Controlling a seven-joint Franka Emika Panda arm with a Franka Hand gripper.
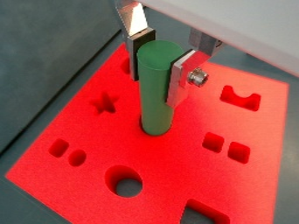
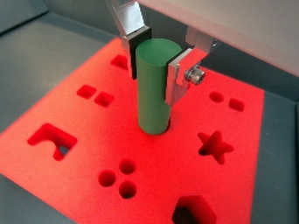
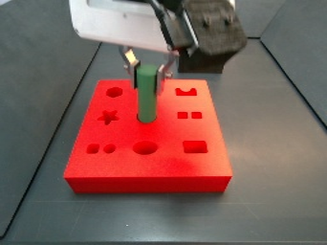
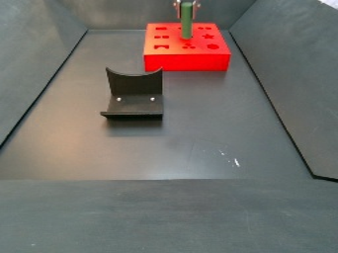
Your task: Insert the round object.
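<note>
The green peg (image 1: 156, 92) stands upright with its lower end in a hole at the centre of the red block (image 1: 82, 122). My gripper (image 1: 160, 66) is over the block, with its fingers (image 1: 142, 51) against both sides of the peg's upper part, shut on it. Both wrist views show this; the peg (image 2: 155, 87) and gripper look the same there, but the block is seen from different sides. In a side view the peg (image 3: 148, 94) rises from the block (image 3: 153, 167) under the gripper (image 3: 148, 65). In a side view the peg (image 4: 187, 22) and block (image 4: 211, 59) are far back.
The block's top has other cut-outs: a star (image 3: 109, 118), a round hole (image 3: 147, 148), square holes (image 3: 190, 116) and a rectangle (image 3: 194, 147). A dark grey U-shaped holder (image 4: 132, 96) stands on the floor in front of the block. Dark walls (image 4: 40, 89) bound the floor.
</note>
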